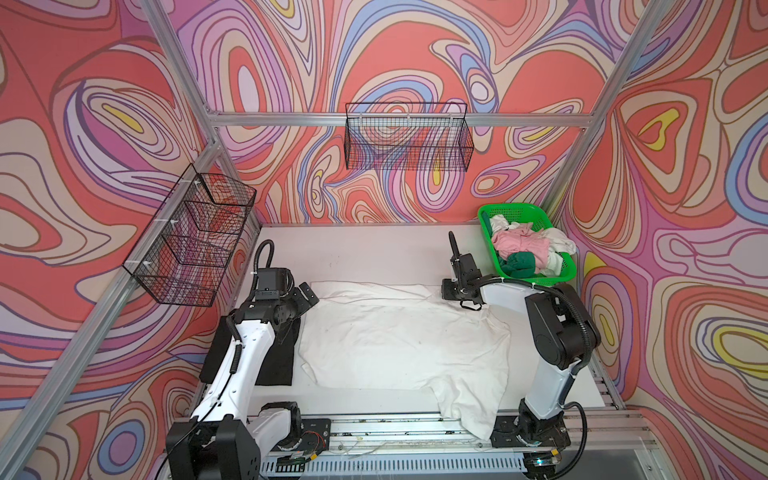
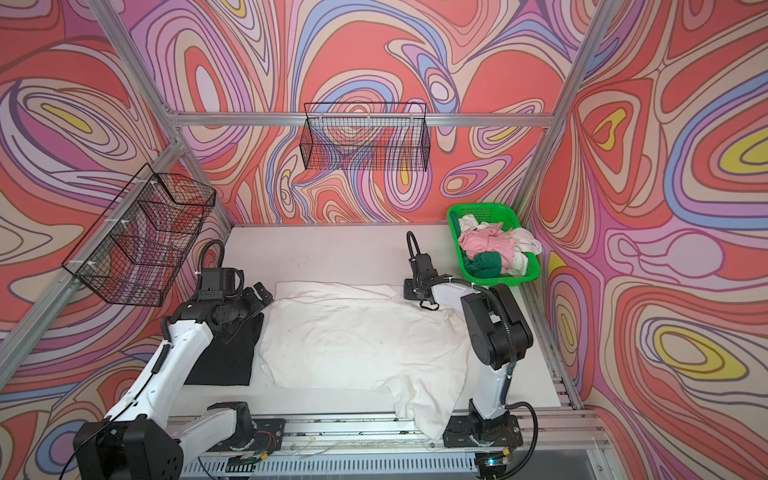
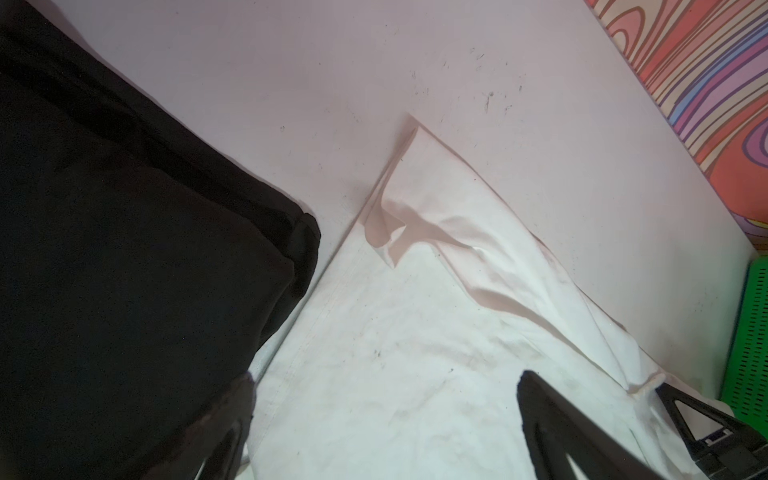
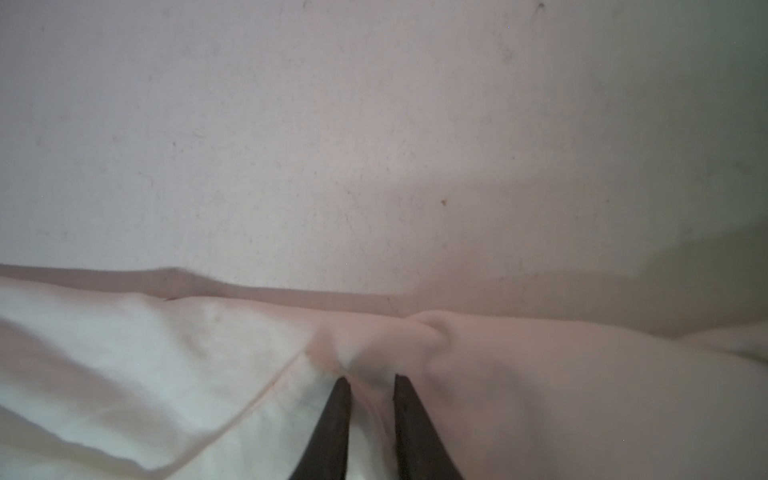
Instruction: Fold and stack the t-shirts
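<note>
1. Right gripper [image 4: 368, 380]: jaws nearly closed, clamped on a bunched fold of the off-white t-shirt [image 1: 399, 332] at its far right corner. Cloth puckers up between the two black tips, and the tips sit low at table [image 1: 365, 253] level.
2. Left gripper [image 3: 386, 382]: jaws spread wide, holding nothing. It sits over the shirt's far left corner. Whether the tips touch the cloth, I cannot tell.
3. The off-white shirt is large and lies spread flat across the middle of the table, wrinkled, with faint grey smudges. Its far edge is doubled over into a narrow band. One sleeve [image 1: 465, 415] hangs off the front edge onto the rail [image 1: 395, 428].
4. Black t-shirt [image 1: 276, 357]: a folded rectangle on the left side of the table, partly under the left arm, just beside the off-white shirt's left edge.
5. Green basket [image 1: 486, 216]: far right corner of the table, tilted against the wall. It holds a crumpled pile: pink t-shirt [image 1: 515, 245], dark green t-shirt [image 1: 519, 262] and white t-shirt [image 1: 555, 239], the last draped over the rim.
6. View differences:
   - The right wrist view alone shows the pinch. In both top views the wrist body hides those jaws.
   - The left wrist view shows a small flipped-over flap at the far left corner and the black shirt's hem meeting the white edge. Both are too small to read in the top views.
   - Only the top views show the hanging sleeve and the basket's contents.
</note>
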### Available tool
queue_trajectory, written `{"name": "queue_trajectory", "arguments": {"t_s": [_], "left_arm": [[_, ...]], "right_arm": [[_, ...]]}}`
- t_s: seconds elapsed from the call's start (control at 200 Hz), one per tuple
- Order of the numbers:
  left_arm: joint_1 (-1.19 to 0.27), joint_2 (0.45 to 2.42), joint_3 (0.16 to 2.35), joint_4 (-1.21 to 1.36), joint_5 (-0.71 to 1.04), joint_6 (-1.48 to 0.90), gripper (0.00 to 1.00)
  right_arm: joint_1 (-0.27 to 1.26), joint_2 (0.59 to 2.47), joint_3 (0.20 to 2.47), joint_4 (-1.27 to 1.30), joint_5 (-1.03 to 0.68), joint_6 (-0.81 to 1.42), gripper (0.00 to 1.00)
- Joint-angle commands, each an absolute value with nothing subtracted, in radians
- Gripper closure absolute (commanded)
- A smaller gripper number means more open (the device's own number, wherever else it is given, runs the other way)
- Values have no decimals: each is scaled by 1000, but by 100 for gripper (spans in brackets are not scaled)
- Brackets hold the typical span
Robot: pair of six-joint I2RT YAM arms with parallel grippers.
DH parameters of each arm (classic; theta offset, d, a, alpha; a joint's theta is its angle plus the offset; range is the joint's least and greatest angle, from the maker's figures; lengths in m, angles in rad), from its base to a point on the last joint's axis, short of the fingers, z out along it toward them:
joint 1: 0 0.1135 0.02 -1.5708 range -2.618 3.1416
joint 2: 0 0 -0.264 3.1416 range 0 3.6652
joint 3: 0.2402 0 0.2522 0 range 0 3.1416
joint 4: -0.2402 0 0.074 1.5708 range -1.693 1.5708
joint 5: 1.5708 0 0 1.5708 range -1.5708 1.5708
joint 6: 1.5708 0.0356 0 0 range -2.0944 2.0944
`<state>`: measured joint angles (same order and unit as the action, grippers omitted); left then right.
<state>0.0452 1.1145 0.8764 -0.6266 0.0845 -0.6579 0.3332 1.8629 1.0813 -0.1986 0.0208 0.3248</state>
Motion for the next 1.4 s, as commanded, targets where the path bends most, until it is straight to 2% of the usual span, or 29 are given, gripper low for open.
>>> {"name": "queue_trajectory", "arguments": {"t_s": [0.0,0.215,0.646,1.011,1.392], "left_arm": [[48,1109,878,-649,69,-652,0],[48,1114,882,-647,75,-653,0],[48,1093,876,-640,89,-661,0],[48,1078,866,-634,109,-666,0],[48,1053,857,-635,107,-669,0]], "right_arm": [[336,1852,1071,-201,23,320,86],[336,1811,1040,-198,10,328,100],[379,1648,917,-235,35,380,100],[508,1447,734,-282,142,527,100],[659,1352,637,-342,190,693,100]]}}
